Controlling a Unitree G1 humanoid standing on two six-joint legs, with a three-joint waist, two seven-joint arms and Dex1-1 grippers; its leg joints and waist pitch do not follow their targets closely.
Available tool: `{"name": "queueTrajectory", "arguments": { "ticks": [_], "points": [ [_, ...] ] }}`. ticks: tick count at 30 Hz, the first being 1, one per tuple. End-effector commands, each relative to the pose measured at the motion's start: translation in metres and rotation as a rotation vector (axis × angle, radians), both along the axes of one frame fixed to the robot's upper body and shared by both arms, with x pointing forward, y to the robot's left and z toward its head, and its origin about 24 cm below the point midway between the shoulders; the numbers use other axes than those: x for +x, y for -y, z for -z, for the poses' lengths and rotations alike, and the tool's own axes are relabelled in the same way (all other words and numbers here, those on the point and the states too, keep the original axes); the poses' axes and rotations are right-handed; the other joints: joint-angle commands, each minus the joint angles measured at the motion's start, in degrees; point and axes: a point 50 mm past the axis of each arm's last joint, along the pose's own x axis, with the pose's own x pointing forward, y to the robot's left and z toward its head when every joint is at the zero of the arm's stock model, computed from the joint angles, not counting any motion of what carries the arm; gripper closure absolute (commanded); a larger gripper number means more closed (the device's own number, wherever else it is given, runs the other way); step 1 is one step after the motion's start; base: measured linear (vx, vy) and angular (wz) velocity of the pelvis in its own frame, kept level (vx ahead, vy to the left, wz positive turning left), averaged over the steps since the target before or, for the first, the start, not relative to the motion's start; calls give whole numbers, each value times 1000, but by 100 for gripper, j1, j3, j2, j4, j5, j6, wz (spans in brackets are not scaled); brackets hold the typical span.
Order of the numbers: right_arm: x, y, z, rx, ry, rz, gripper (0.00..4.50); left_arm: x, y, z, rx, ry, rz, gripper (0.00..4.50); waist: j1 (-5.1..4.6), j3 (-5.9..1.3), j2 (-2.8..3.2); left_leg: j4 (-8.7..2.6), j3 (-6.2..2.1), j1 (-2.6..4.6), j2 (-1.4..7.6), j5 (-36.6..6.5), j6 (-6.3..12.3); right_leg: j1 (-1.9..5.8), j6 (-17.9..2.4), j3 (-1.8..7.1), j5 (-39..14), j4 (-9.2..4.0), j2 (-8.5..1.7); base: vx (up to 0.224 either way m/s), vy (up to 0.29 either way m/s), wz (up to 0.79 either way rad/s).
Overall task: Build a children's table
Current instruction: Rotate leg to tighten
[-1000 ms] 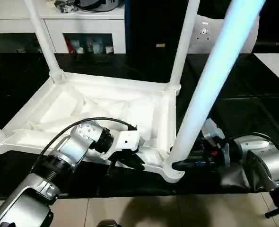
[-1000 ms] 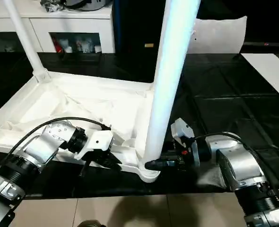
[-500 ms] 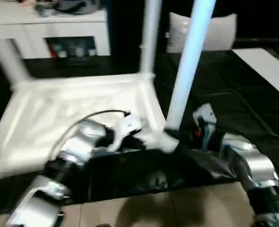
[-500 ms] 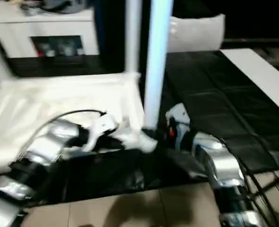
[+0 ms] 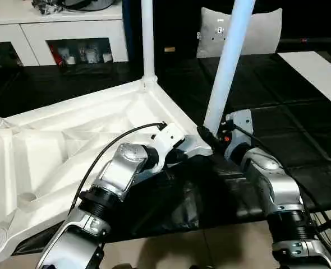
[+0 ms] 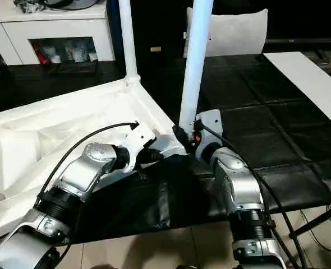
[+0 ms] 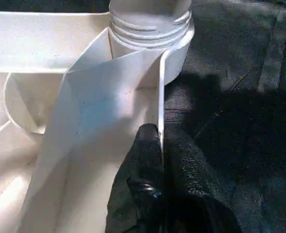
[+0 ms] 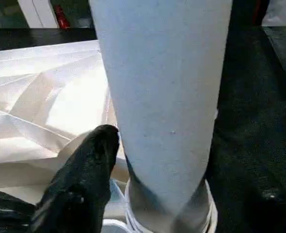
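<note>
The children's table lies upside down on a black mat, its white ribbed top (image 5: 70,129) facing up. One white leg (image 5: 147,39) stands in the far corner socket. Another leg (image 5: 227,67) rises from the near right corner socket (image 7: 150,29). My left gripper (image 5: 179,152) is shut on the top's thin rim (image 7: 158,145) just beside that corner. My right gripper (image 5: 206,134) sits at the foot of that leg (image 8: 162,97), against its base from the right side.
A grey-white cushion (image 5: 263,31) leans at the back right. A white cabinet (image 5: 70,28) runs along the back left. The black mat (image 5: 300,129) spreads to the right, with a white board (image 5: 317,73) at its far right edge. Tiled floor lies along the near edge.
The table has swung round on the mat: its near right corner with the leg has moved away from me, and both grippers have gone with it.
</note>
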Motion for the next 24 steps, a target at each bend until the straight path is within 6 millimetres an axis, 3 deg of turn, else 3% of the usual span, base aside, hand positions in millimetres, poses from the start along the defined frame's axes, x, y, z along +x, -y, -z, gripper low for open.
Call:
{"name": "queueTrajectory", "arguments": {
  "ticks": [1,6,7,10,13,18,21,24],
  "points": [
    [-6,-14,4,22,-16,-82,131,3,12,-23,-40,94,52,450,44,-433,-61,-337,-167,9,392,131,626,448,-367,529,-1046,-362,-572,0,0,0],
    [-12,-4,2,18,0,-130,97,4,1,-22,-25,93,64,450,44,-433,-60,-332,-174,10,403,184,652,443,-418,547,-815,-324,-574,0,0,0],
    [-12,-3,2,17,1,-131,72,4,1,-22,-25,93,65,450,45,-434,-62,-331,-176,9,400,190,653,445,-429,545,-800,-322,-575,0,0,0],
    [-15,8,0,-3,1,-157,60,5,-7,-22,-13,90,78,450,63,-435,-57,-323,-166,1,389,185,683,458,-449,543,-782,-323,-572,0,0,0],
    [-17,20,-2,-43,-4,-201,19,5,-16,-21,7,75,113,450,71,-435,-51,-322,-180,3,396,189,708,454,-433,533,-761,-319,-562,0,0,0],
    [-20,34,-11,-63,23,-313,4,2,-26,-19,48,59,209,450,75,-421,-47,-332,-168,7,380,-56,641,459,-317,518,-1126,-388,-558,0,0,0],
    [-25,39,-14,-93,32,-394,4,1,-31,-17,72,49,248,450,93,-432,-46,-324,-173,8,389,-26,664,457,-320,522,-1044,-361,-551,0,0,0],
    [-36,48,-14,-171,17,-557,4,-2,-40,-15,102,22,349,450,174,-429,-59,-317,-160,9,381,-33,727,454,-286,522,-1045,-364,-555,0,0,0]
  ]
}}
